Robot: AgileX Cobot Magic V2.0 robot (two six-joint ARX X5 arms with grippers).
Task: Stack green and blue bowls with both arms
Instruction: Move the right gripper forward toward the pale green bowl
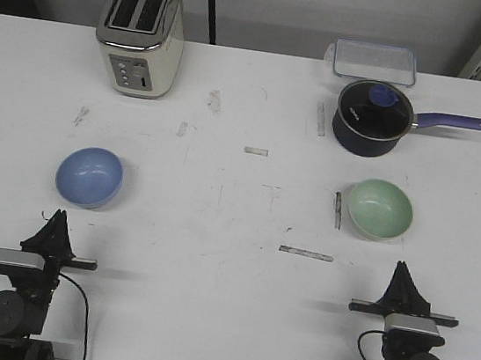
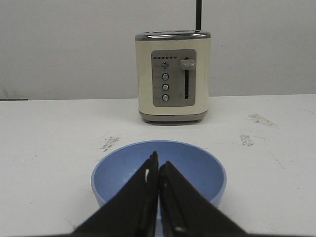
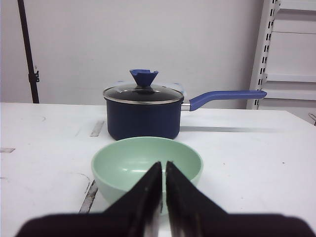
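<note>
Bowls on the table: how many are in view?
2. The blue bowl sits on the left, ahead of the left claw; the green bowl sits on the right, just before the saucepan. Neither is stacked.

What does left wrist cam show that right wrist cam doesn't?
Left wrist only: the blue bowl just past the left gripper, whose fingers are closed together, with the cream toaster standing further back.

Right wrist only: the green bowl just past the right gripper, also closed, with the lidded navy saucepan behind it, its handle sticking out sideways, and a white shelf rack at the far side.

Both: the white scuffed table, a pale wall, a black pole, and an empty bowl sitting upright in front of a shut gripper.
</note>
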